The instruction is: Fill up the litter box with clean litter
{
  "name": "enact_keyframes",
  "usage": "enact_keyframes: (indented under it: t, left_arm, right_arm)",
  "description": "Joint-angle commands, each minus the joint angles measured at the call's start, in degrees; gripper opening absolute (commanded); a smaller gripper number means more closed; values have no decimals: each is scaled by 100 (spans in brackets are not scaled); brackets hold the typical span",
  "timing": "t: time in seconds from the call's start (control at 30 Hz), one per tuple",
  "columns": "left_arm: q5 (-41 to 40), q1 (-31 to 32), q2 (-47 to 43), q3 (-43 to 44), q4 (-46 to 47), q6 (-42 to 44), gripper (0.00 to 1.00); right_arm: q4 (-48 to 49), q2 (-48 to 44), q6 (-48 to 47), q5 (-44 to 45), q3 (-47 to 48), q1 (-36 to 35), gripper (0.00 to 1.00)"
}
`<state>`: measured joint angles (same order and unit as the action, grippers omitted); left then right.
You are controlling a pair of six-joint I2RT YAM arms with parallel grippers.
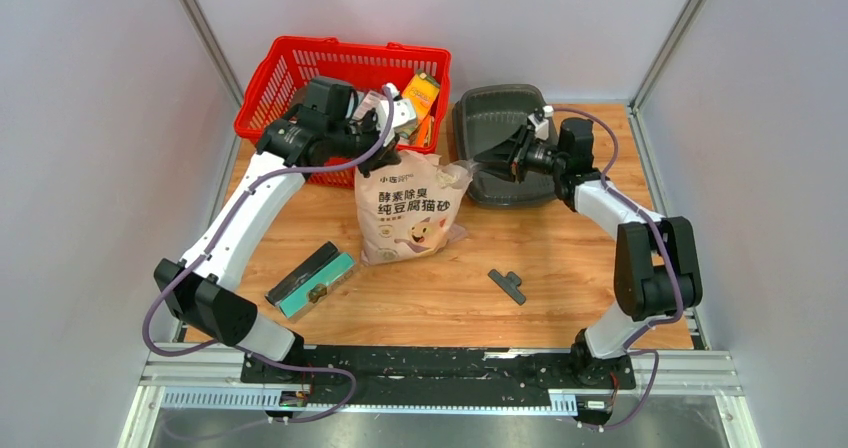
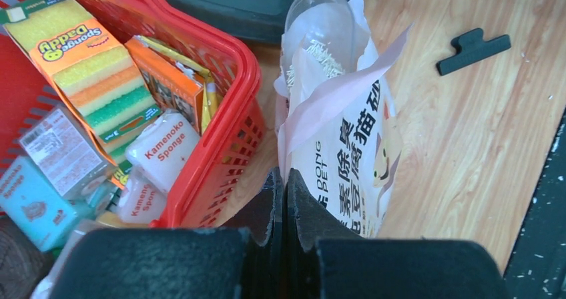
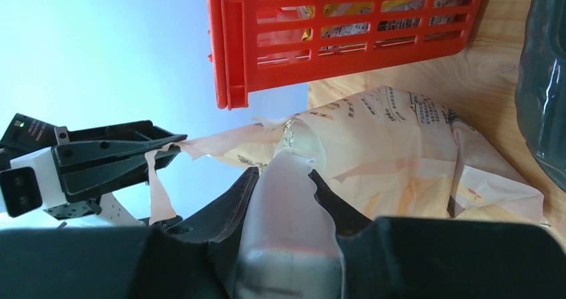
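- Pinching the torn top flap of the litter bag [image 1: 408,213], my left gripper [image 2: 285,182] has its fingers pressed together on the pink paper.
- My right gripper [image 3: 284,175] is partly spread, clamped on a clear plastic scoop [image 2: 319,19] whose tip sits in the bag's open mouth; I see pale litter [image 2: 324,59] granules inside the scoop.
- The bag stands mid-table, just beside the red basket [image 1: 290,63].
- The litter box [image 1: 495,118] sits at the back of the table, just right of the middle [image 1: 560,258], right of the basket; my right gripper hangs over it.
- The surface is light wood planking; pale grey walls [image 1: 90,118] close in three sides.
- I count two arms, one bag, one scoop, one litter box, one basket, one black clip [image 1: 508,285] and one teal-and-black box [image 1: 312,278] lying flat near me.
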<state>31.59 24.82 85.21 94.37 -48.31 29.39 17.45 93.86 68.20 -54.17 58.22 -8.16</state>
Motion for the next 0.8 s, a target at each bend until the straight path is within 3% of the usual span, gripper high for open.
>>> enact_keyframes:
  t: [0.0,0.37,0.5,0.77]
  left_arm:
    - [-118,93,-435,407,727,594,0]
    - [-540,304,-707,152,797,902,0]
    - [-575,304,-821,56,806,1034,0]
    - [-338,304,-839,12,1052,621,0]
  right_arm:
    - [91,-193,-106,-680,173,148,0]
    - [732,-158,-168,-1675,-63,464,0]
    - [2426,-140,920,-1641,-469,649,0]
    - [1683,-246,378,-1693,-539,658,0]
